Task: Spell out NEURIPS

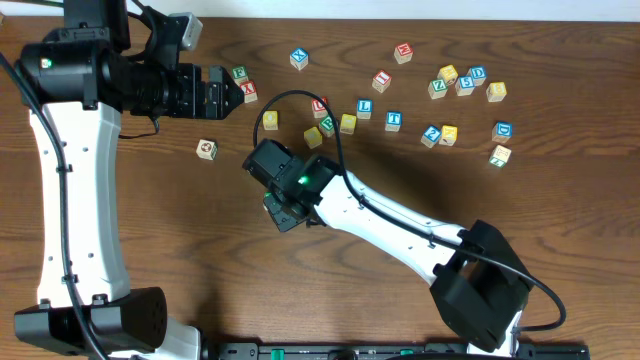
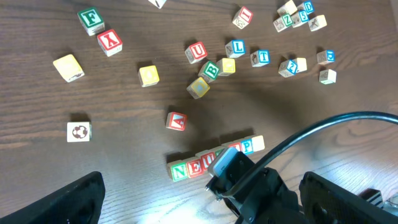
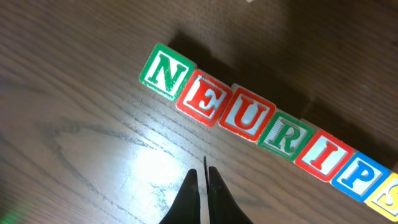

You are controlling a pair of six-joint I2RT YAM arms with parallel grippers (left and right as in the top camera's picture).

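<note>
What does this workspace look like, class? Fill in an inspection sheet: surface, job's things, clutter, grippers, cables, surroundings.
Surface: dark wooden table; no spills seen.
Job's things: row of cubes reads NEURIPS, cubes touching side by side; the last, yellow one is cut off by the frame edge.
Clutter: loose cubes scattered along the far side, apart from the row.
Grippers: left gripper open, empty; right gripper shut, empty, near the row without touching it.
Cables: black cable arcs over the table from the right arm.
Surroundings: pale strip beyond the far edge; nothing else seen.
</note>
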